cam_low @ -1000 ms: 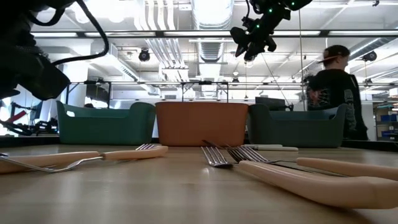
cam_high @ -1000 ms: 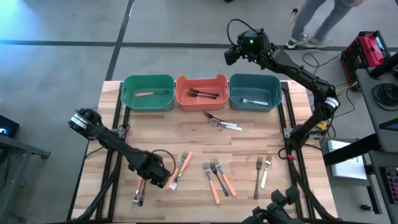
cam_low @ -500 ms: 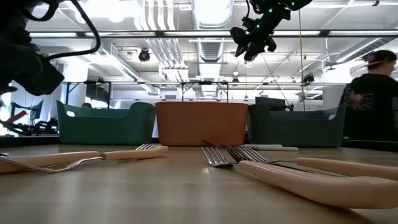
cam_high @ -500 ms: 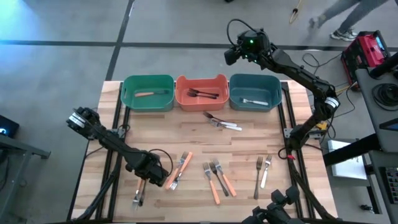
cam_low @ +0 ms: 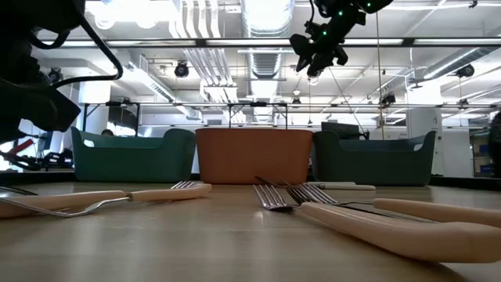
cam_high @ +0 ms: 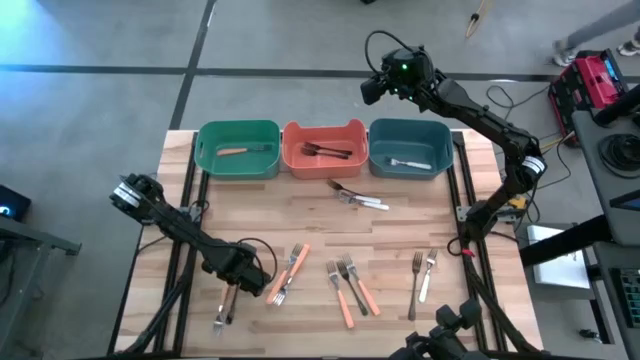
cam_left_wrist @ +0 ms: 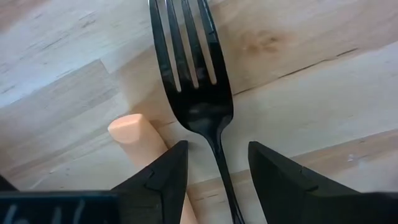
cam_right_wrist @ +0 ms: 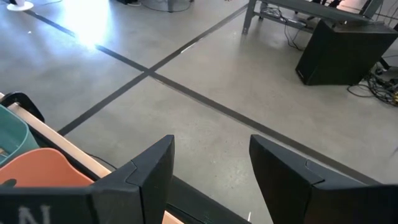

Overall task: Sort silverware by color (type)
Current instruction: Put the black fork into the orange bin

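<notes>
Presently, the left hand (cam_left_wrist: 212,167), fingers apart, is positioned astride the black fork (cam_left_wrist: 194,93) at lower frame; closure should be centred on the neck, clear of the orange handle (cam_left_wrist: 140,140).

From my remote station I see a red case (cam_high: 598,78) on the gray floor (cam_high: 110,40) beside the wooden counter (cam_high: 300,215); ducts (cam_low: 258,16) cross the ceiling.
</notes>
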Robot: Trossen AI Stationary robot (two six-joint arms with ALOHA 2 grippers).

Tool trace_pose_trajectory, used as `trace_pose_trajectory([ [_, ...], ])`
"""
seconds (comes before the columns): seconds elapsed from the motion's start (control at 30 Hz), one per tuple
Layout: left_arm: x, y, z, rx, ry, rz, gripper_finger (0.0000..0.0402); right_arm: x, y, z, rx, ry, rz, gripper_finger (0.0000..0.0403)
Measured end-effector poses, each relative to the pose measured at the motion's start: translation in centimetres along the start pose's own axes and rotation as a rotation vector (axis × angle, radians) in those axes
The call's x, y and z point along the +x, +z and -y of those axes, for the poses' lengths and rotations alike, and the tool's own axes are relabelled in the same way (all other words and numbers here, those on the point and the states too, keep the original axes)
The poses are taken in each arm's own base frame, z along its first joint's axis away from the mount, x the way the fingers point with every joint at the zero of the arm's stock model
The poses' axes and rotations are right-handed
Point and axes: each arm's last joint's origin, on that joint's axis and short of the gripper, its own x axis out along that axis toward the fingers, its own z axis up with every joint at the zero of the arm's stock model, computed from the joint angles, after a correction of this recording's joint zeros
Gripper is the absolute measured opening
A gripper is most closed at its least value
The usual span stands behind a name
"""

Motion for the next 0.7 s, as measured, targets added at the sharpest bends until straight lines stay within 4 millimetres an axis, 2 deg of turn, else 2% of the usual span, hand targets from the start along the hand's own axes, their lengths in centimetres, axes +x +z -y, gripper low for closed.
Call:
trace_pose_trajectory([
  [0.2, 0.1, 0.04, 0.04, 0.005, -0.004, 0.019, 0.0125, 0.0, 0.0, 0.0, 0.0, 0.0, 0.0, 0.0201],
  [0.57, 0.16, 0.05, 0.33, 0.008, -0.036, 0.022, 0.0015, 0.0, 0.0, 0.0, -0.002, 0.0, 0.0, 0.0201],
  [0.7, 0.03, 0.01, 0.5, 0.011, -0.053, 0.02, 0.0005, 0.0, 0.0, 0.0, -0.014, 0.0, 0.0, 0.0201],
])
